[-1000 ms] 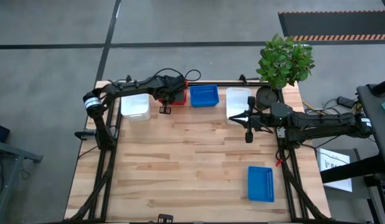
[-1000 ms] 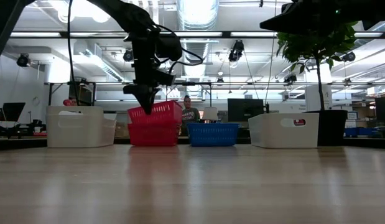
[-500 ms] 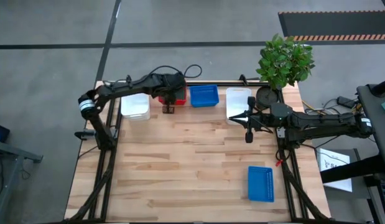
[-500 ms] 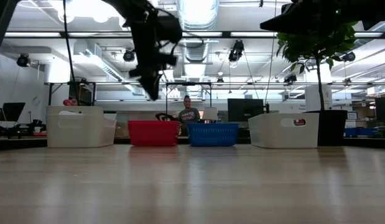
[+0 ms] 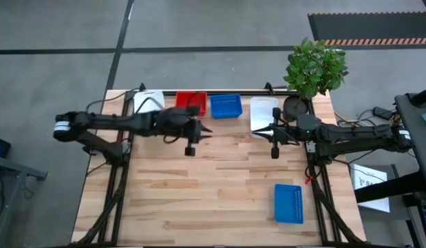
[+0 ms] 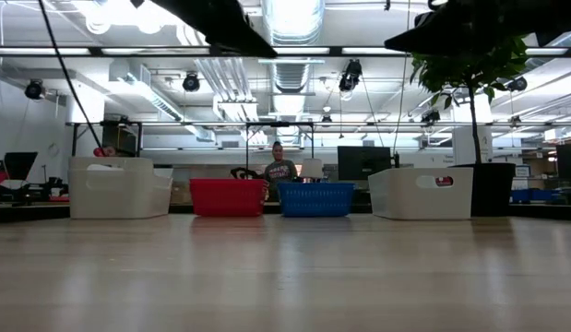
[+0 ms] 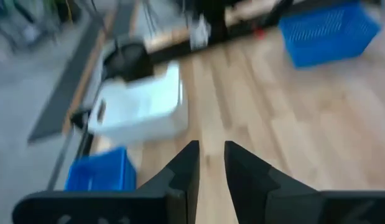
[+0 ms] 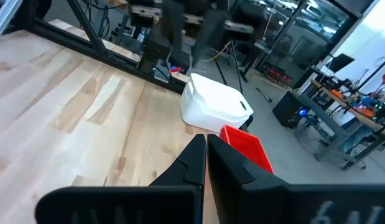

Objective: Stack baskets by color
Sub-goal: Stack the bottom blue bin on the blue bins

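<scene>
Over the back half of the bench, just in front of the red baskets (image 5: 191, 102): left gripper (image 5: 190, 149), fingers (image 7: 186, 171) a narrow gap apart, nothing between them. Right gripper (image 5: 274, 151) parked near the right edge, beside the right-hand white basket (image 5: 263, 113), pressed shut and empty.

Along the back edge, in a row: white basket (image 5: 149, 100) toward the left corner, then red, then blue (image 5: 226, 105), then the second white next to the plant pot (image 5: 295, 107). Impossible to say from these views how many sit nested in each. Well apart from the row, near the front right corner: one lone blue basket (image 5: 288, 204), flat on the wood.

By the look of it, red finished with and the stray blue next in line, with the two whites not yet joined.

To do it well: spread the fingers wide before descending. Come straight down over one long wall of the stray basket and pinch that wall at its middle, to keep the basket level. Lift clear of the wood before travelling. Pass high over the row, away from the plant leaves. Square the basket's edges with the blue one at the back, lower until the rims nest, then release. Keep the idle arm out of the carrying path.
</scene>
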Robot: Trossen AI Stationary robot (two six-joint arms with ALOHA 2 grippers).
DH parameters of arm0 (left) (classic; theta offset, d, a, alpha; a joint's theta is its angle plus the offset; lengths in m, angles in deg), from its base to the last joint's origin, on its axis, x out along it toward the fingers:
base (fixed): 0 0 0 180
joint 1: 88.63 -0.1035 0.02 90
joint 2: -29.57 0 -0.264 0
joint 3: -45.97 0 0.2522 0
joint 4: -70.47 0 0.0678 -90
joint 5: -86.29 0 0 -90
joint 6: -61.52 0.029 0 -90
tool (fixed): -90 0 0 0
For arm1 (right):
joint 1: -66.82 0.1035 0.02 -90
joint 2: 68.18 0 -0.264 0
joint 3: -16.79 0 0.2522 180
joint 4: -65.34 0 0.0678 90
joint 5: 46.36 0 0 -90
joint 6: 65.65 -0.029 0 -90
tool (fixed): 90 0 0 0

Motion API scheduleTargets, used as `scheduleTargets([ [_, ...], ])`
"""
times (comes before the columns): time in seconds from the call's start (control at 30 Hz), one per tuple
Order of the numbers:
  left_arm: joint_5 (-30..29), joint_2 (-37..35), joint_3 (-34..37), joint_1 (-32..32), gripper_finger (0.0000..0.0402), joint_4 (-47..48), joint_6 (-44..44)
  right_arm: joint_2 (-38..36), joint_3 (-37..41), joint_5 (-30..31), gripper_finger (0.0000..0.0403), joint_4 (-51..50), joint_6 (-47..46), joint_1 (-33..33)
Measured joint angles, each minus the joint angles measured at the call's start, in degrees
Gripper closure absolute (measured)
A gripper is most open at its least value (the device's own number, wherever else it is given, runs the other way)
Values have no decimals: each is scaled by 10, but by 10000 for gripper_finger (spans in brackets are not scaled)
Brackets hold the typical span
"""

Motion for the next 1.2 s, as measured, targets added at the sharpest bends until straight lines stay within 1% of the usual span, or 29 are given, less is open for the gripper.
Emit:
scheduleTargets([
  [0.13,0,-38,84,28,343,-156,-6,10,0,0,394,2,-22,0],
  [0.23,-1,-51,140,36,343,-255,-15,22,0,0,394,11,-34,0],
  [0.3,-1,-58,172,37,343,-304,-15,30,0,0,394,12,-51,0],
  [0.4,-2,-64,206,38,343,-363,-15,41,0,-1,394,9,-100,2],
  [0.6,-2,-64,235,38,343,-394,-15,63,-6,-5,394,-6,-186,41],
  [0.73,-2,-63,237,37,343,-394,-2,76,-33,-4,394,-30,-251,91],
  [0.87,-2,-63,236,37,343,-394,5,94,-67,0,394,-64,-341,148],
  [0.93,-2,-63,235,37,343,-395,5,104,-86,4,394,-101,-386,180],
  [0.97,-2,-63,235,37,343,-395,5,111,-96,16,394,-123,-411,197],
  [1.07,-2,-63,235,37,343,-395,5,139,-134,78,394,-198,-485,251],
  [1.13,-2,-63,235,37,343,-395,5,164,-169,107,394,-267,-543,286],
  [1.2,-2,-63,235,37,343,-397,5,191,-212,113,394,-359,-633,312],
])
